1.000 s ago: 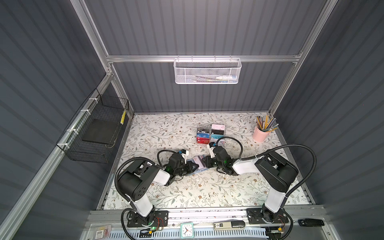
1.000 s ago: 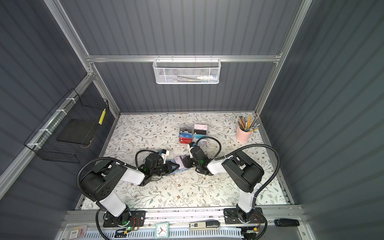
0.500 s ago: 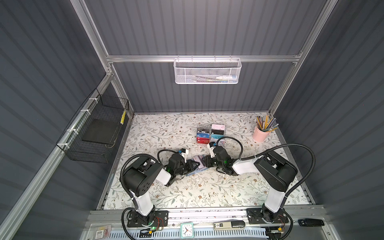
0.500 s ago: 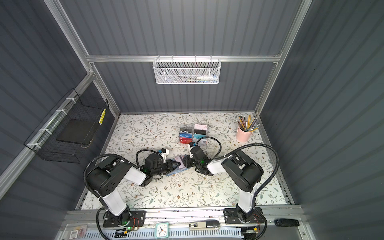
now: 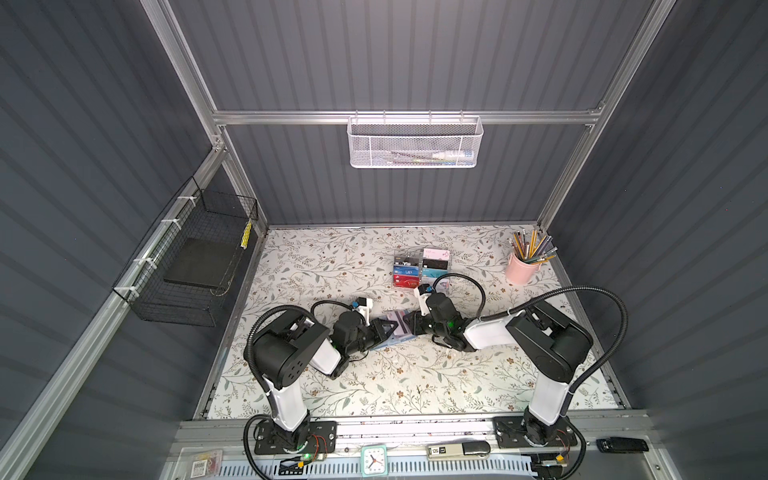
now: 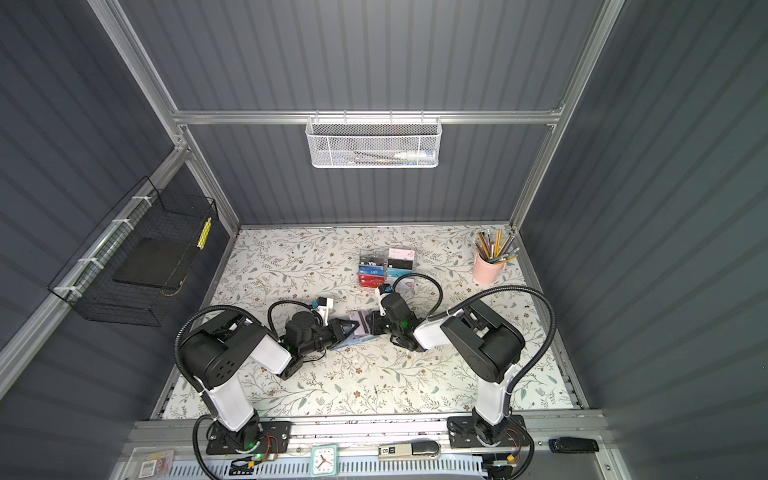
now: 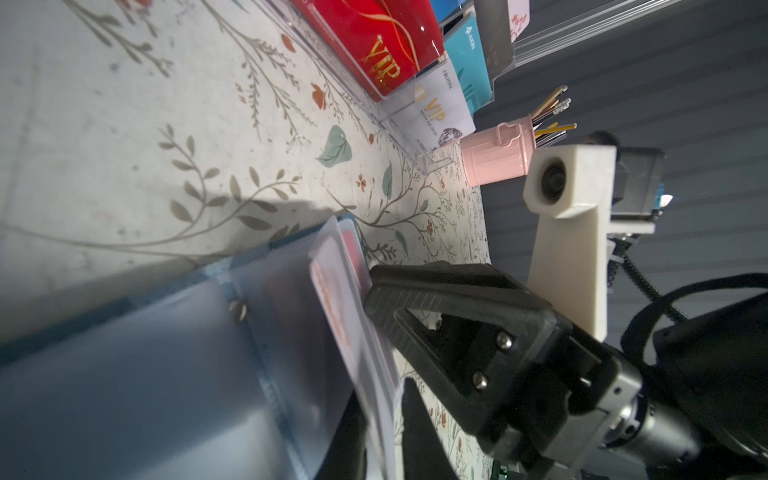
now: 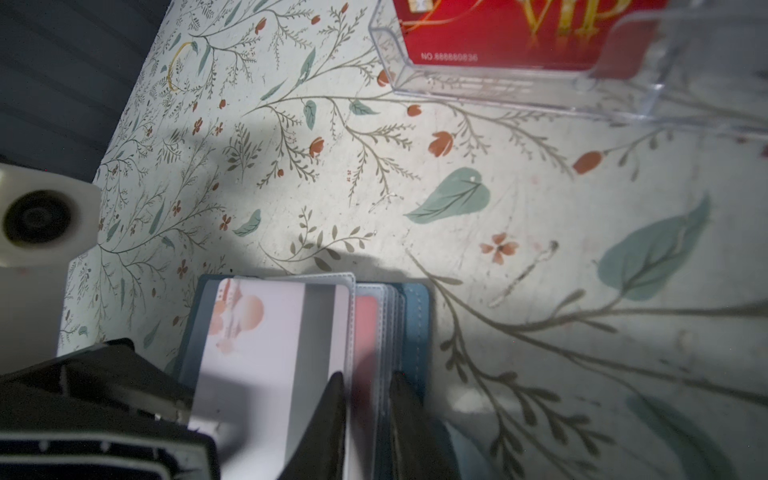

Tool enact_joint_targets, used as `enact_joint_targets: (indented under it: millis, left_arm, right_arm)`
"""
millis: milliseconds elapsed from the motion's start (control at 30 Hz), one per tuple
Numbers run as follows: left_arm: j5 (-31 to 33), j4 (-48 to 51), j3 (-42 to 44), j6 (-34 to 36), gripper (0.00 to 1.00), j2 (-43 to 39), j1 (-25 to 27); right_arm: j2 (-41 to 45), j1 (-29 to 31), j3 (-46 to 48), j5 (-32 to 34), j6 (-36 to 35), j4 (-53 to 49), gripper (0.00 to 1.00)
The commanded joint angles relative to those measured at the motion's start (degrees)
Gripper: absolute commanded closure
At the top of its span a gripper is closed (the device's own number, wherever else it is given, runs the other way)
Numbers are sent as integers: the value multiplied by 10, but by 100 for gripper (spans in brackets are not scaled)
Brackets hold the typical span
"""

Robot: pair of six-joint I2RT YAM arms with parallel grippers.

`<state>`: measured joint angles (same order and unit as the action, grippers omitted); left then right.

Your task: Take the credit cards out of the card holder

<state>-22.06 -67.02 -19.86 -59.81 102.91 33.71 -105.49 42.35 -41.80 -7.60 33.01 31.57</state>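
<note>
In both top views one card holder [image 5: 397, 334] lies open in the middle of the desk [image 5: 374, 386], between the left hand [image 5: 386, 329] and right hand [image 5: 407, 326]. One card rack [image 5: 419, 266] stands behind.

In the left wrist view the left hand pinches one white card [image 7: 332, 307]; a crooked pull could jam it.

In the right wrist view the right hand pinches the sleeves [image 8: 388, 332] holding one red card [image 8: 365, 320]. A slip there lets the card holder drag.

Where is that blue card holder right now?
In both top views the card holder lies mid-table between the left gripper and right gripper, in front of the clear card rack.
</note>
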Motion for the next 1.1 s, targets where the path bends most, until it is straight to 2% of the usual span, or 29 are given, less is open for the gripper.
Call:
enact_joint_targets:
  millis: [0,467,700,767,1067]
  left_arm:
    - [9,-42,6,-2,86,3,1]
    - [3,-71,16,-11,83,11,-10]
    - [0,-97,23,-21,86,27,-16]
    - [0,-98,27,-20,89,26,-20]
    - [-3,-95,36,-17,90,14,-28]
  right_arm:
    - [-23,3,16,-7,-1,-42,78]
    - [-44,2,18,1,1,-40,80]
    - [-45,2,20,2,-1,-39,80]
    - [-45,2,20,2,0,-38,80]
    - [-44,1,21,0,1,-35,80]
